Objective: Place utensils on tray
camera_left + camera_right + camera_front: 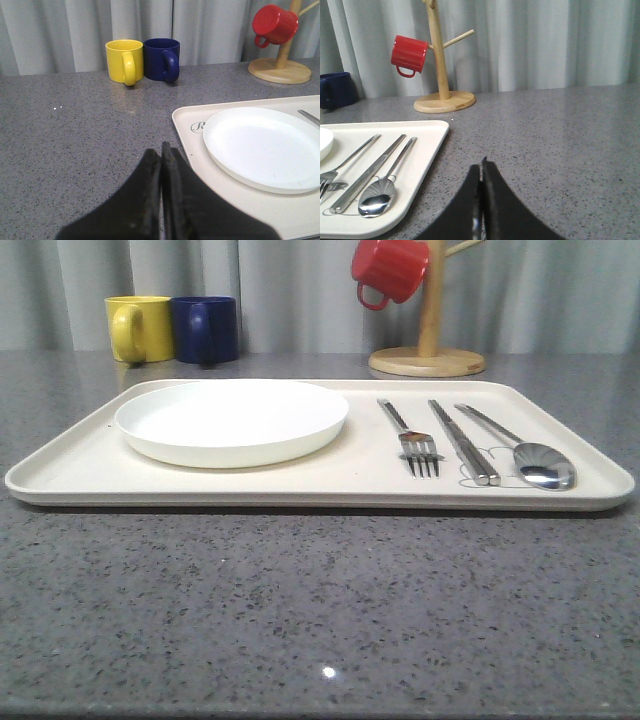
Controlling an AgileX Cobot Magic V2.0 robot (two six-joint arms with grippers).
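A large cream tray [330, 485] lies on a grey speckled table [300, 610]. On the tray's left half sits a shallow white plate [232, 420]. On its right half three steel pieces lie side by side, well inside the rim, their handles pointing away from the robot: a fork [412, 437] nearest the plate, a pair of chopsticks [463, 442] in the middle, and a spoon [530, 455] nearest the tray's right edge. None of them touch.

The left gripper [161, 162] is pressed closed and carries nothing, poised over bare table beside the tray's left end. The right gripper [481, 172] is likewise closed and empty, over bare table just off the tray's right edge.

Behind the tray stand a yellow mug [140, 328] and a blue mug [205, 328], and a red mug [388, 270] hangs on a wooden stand [428, 355].

With all the cutlery and the plate resting on the tray, the task looks complete. No further pick seems called for; the arms likely need only keep clear.
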